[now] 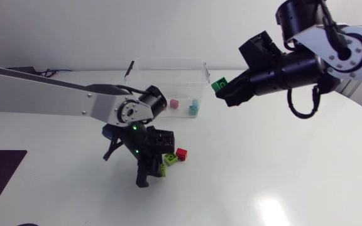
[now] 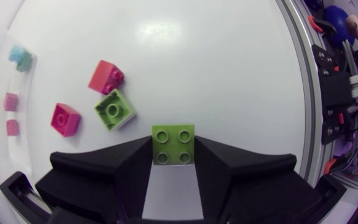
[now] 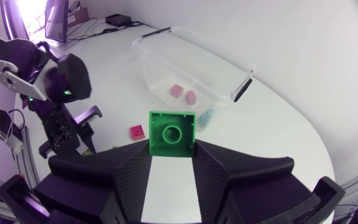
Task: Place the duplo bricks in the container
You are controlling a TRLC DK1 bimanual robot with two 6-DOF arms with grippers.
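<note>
The white table [image 1: 281, 176] bears a clear plastic container [image 1: 168, 78], open at the top, standing toward the far side. The right arm [image 1: 319, 59] comes in high. The right gripper [image 1: 224, 91] hangs in the air just beside the container's nearer end wall, pinching a dark green brick [image 3: 173, 132] between its two fingers. The left arm [image 1: 49, 94] reaches low over the middle of the table. The left gripper [image 2: 173, 152] points down and is clamped on a lime brick [image 2: 173, 144] from both sides. Whether that brick is off the surface I cannot tell.

My reading is that both arms are in the carrying step, with the right one closer to delivery. Its next move calls for bringing the dark green brick over the rim and past the wall before the fingers spread. The left arm needs to lift clear of the loose bricks around it first.

The dark green brick is square and shows one round hollow toward the camera. The lime brick shows four studs. A second lime brick [image 2: 113, 109], a red brick [image 2: 106, 77] and a magenta brick [image 2: 64, 119] lie close together on the table just ahead of the left gripper. Two pink bricks [image 1: 174, 103] and a teal brick [image 1: 194, 107] already lie in the container.
</note>
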